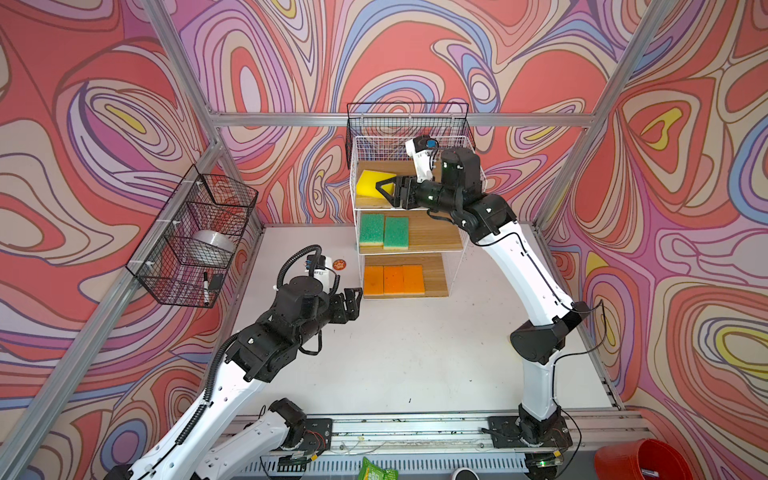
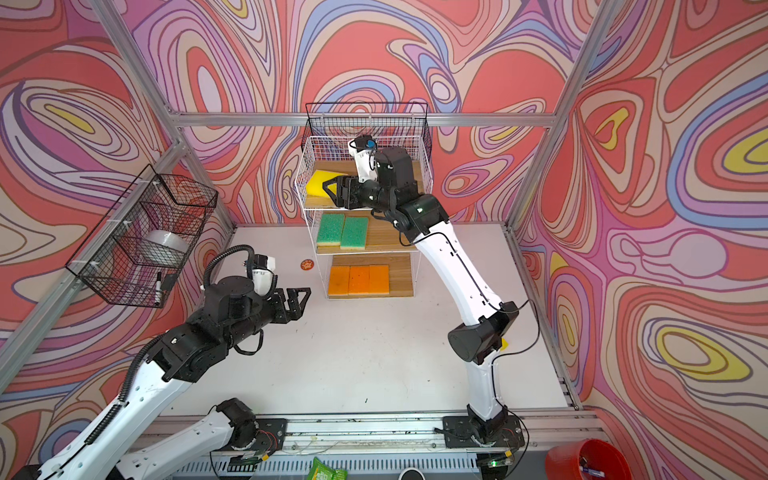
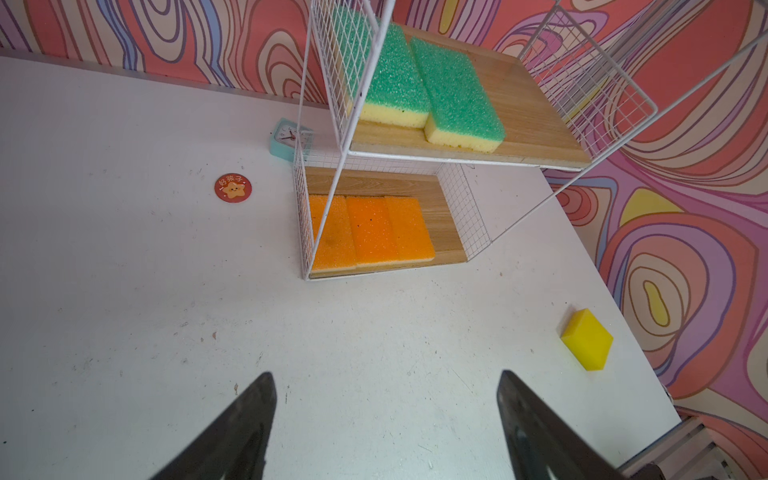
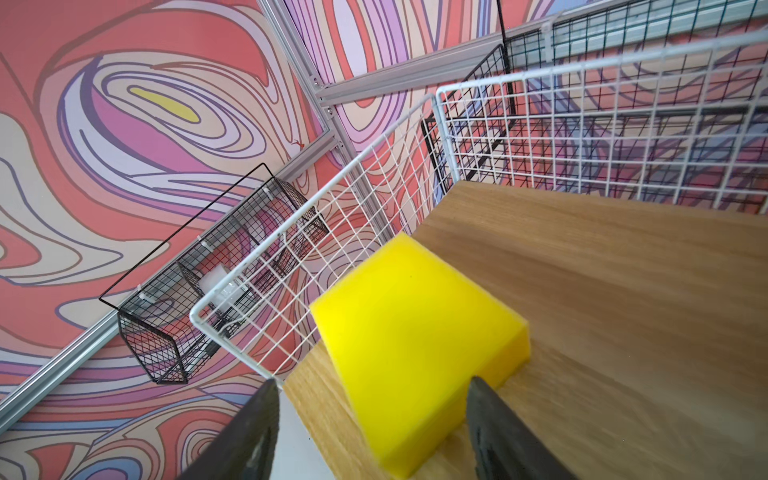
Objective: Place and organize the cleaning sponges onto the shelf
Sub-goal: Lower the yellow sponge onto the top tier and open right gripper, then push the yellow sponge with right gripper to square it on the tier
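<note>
The shelf (image 1: 432,239) (image 2: 386,239) is a white wire rack with three wooden boards. Three orange sponges (image 1: 393,280) (image 3: 370,230) lie side by side on the bottom board. Two green sponges (image 1: 382,230) (image 3: 419,87) lie on the middle board. A yellow sponge (image 1: 368,182) (image 4: 407,332) rests askew at the left of the top board. My right gripper (image 1: 384,192) (image 4: 372,382) is open around its near end, with one finger clearly apart from it. A second yellow sponge (image 3: 587,338) lies on the table near the right wall. My left gripper (image 1: 356,303) (image 3: 386,376) is open and empty over the table, left of the shelf.
A black wire basket (image 1: 191,241) on the left wall holds a tape roll and a marker. Another black basket (image 1: 407,120) hangs behind the shelf top. A round orange disc (image 1: 339,264) and a small teal clock (image 3: 289,139) lie left of the shelf. A red bucket (image 1: 640,461) stands off the table.
</note>
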`<move>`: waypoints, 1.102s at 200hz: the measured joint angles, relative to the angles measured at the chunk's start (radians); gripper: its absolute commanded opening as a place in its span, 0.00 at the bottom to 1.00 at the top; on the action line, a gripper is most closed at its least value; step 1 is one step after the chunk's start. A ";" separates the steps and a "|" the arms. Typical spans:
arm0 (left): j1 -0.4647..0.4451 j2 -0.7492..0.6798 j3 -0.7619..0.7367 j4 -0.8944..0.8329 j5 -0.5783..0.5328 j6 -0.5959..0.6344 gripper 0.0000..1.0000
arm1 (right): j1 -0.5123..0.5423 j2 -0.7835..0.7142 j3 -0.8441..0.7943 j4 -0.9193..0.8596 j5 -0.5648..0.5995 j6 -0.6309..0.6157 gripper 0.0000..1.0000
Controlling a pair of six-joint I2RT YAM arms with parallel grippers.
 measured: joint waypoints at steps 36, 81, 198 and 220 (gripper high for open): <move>0.000 -0.009 -0.008 0.000 0.000 0.000 0.84 | 0.000 0.016 0.011 0.018 0.008 -0.006 0.74; 0.000 -0.014 -0.010 0.000 0.000 0.000 0.84 | -0.002 0.054 0.055 0.027 0.026 -0.029 0.75; 0.001 -0.019 -0.041 0.000 0.001 -0.004 0.84 | -0.002 -0.062 -0.073 -0.028 0.124 -0.142 0.65; 0.001 -0.020 -0.048 0.001 0.002 -0.008 0.84 | -0.003 -0.090 -0.092 -0.049 0.124 -0.153 0.63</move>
